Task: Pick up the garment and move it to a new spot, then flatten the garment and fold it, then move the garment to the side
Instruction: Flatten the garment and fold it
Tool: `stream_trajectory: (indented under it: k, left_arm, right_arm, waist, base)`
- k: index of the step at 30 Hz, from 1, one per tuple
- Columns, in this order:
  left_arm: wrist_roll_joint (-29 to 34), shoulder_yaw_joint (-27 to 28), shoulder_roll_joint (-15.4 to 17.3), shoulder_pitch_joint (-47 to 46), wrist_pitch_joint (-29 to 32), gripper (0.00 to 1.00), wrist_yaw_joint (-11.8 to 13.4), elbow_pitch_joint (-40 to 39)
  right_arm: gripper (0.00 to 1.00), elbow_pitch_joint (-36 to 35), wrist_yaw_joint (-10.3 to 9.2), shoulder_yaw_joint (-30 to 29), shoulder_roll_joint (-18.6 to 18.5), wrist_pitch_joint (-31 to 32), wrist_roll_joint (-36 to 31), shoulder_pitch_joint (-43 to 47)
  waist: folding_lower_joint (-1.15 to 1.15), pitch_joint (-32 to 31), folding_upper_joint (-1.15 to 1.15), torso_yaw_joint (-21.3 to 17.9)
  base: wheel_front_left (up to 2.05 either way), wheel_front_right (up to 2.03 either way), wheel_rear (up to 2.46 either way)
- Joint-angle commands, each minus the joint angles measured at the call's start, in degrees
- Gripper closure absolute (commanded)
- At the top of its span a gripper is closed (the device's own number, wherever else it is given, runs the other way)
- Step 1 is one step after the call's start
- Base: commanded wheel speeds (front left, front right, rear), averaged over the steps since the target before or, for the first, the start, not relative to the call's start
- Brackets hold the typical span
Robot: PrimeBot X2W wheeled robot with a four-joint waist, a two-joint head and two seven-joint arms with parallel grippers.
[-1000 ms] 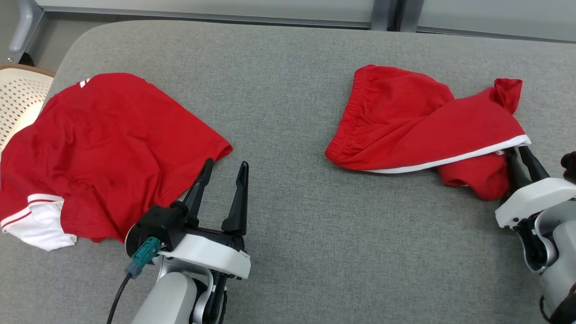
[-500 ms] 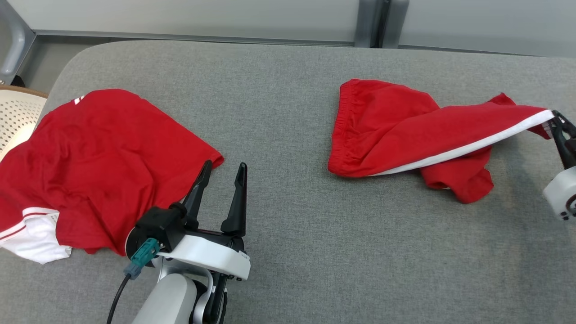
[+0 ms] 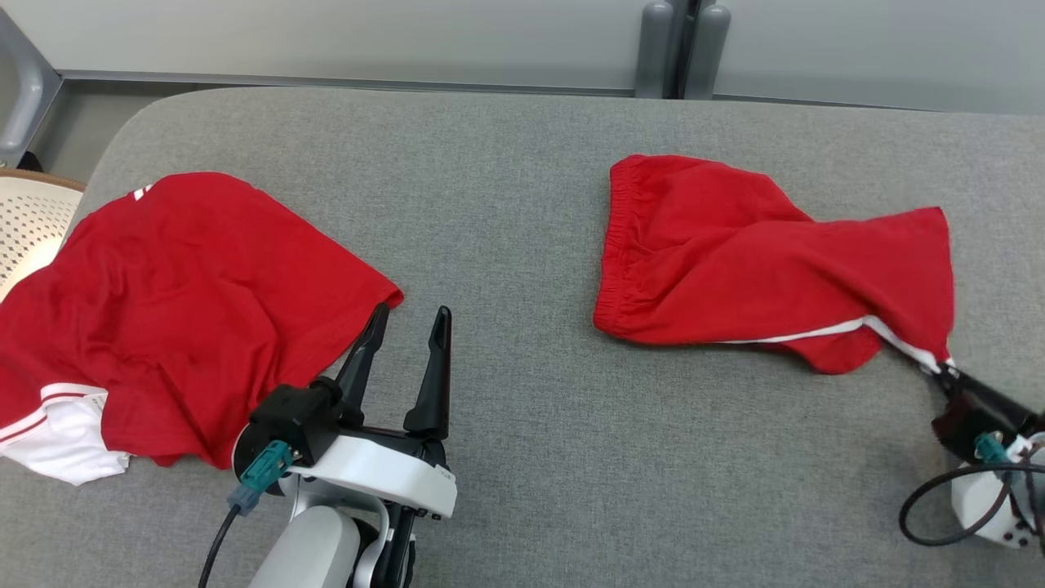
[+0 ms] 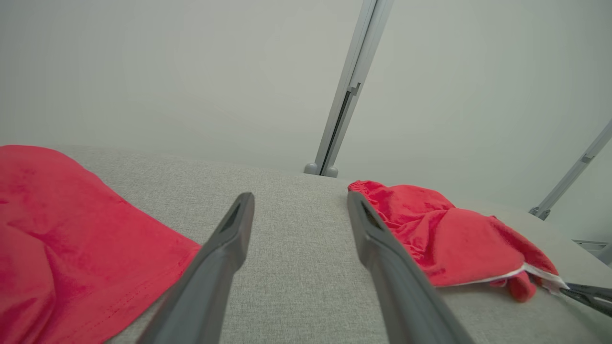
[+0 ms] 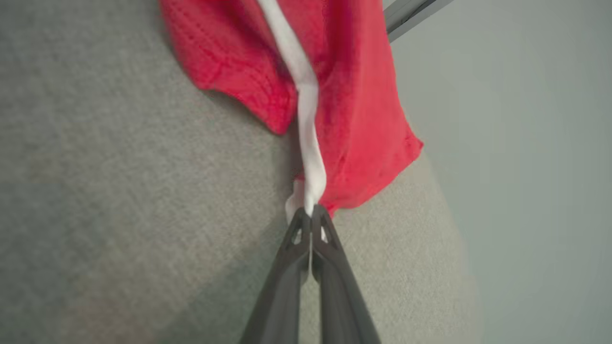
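Observation:
The garment (image 3: 735,261) is a pair of red shorts with a white trim, lying on the right half of the grey table (image 3: 522,457). My right gripper (image 3: 940,367) is shut on its white-trimmed lower right corner, and the cloth stretches from that corner. In the right wrist view the closed fingertips (image 5: 311,215) pinch the white trim of the garment (image 5: 354,95). My left gripper (image 3: 408,322) stands open and empty near the table's front, left of the middle. The left wrist view shows the garment (image 4: 449,243) to the right of its open fingers (image 4: 229,239).
A second red garment with white sleeve trim (image 3: 180,310) lies spread on the left side of the table, its edge below my left gripper's left finger. A pale perforated basket (image 3: 28,224) stands off the table's left edge. A wall with metal posts (image 3: 669,49) runs behind.
My right gripper closed on the garment's trimmed corner, swung it out to the right, then pulled it down toward the table's front, spreading the cloth. The head camera shifted too. The left arm stayed put.

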Motion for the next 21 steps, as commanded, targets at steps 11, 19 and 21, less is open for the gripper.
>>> stream_trajectory:
  k: [11, 19, 21]
  left_arm:
    - [0.65, 1.23, 0.21, 0.63, -0.11, 0.0, -0.15, 0.89]
    - [1.09, 2.33, 0.22, 1.77, -0.11, 0.0, -0.39, 0.49]
    - [0.83, 2.45, 0.22, 2.11, -0.11, 0.0, -0.35, 0.2]
  right_arm:
    - [0.0, 2.24, -0.03, -0.48, 2.77, -0.54, 11.05, 2.42]
    - [0.0, -3.4, -0.03, -16.41, 8.7, -1.36, 21.47, 7.06]
    - [0.0, -5.67, -0.03, -21.04, 11.62, -2.01, 24.86, 9.08]
  waist:
    - [0.0, -1.6, 0.0, -1.94]
    - [0.0, -3.69, 0.0, -4.69]
    - [0.0, -3.94, 0.0, -5.13]
  base:
    - [0.0, 0.0, 0.0]
    - [0.0, 0.0, 0.0]
    - [0.0, 0.0, 0.0]
